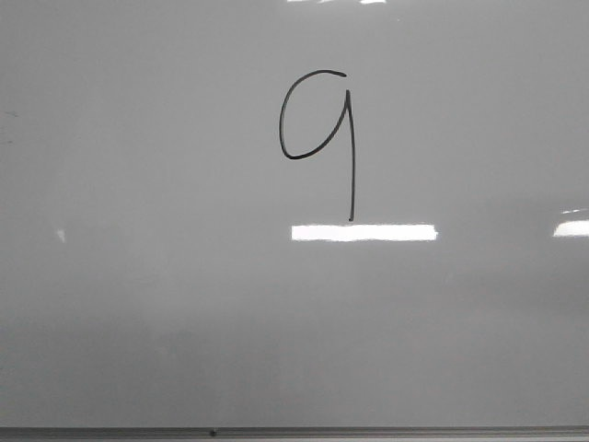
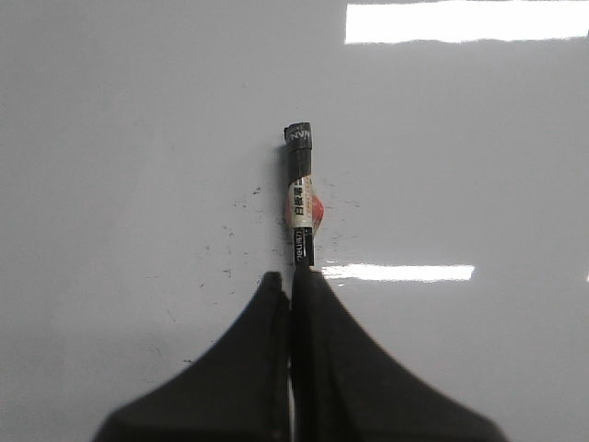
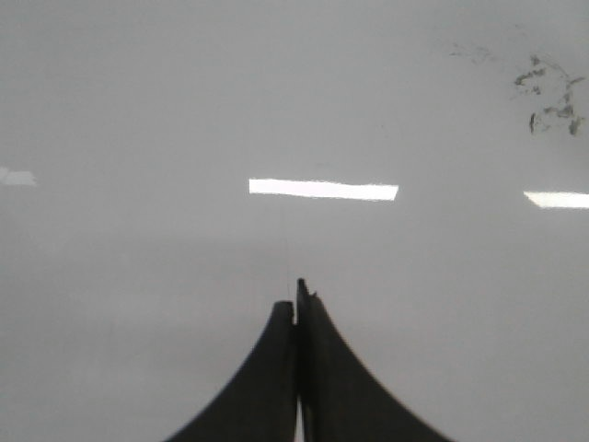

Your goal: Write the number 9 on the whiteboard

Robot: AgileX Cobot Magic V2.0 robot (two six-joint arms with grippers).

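Observation:
A thin black number 9 with an open loop and a long straight tail stands on the whiteboard in the front view, above a bright light reflection. Neither gripper shows in the front view. In the left wrist view my left gripper is shut and empty, and a black marker with a white label lies beyond the fingers on the whiteboard. In the right wrist view my right gripper is shut and empty over the whiteboard.
The board's thin grey frame edge runs along the near side in the front view. Small ink specks lie around the marker. Faint dark smudges mark the board in the right wrist view.

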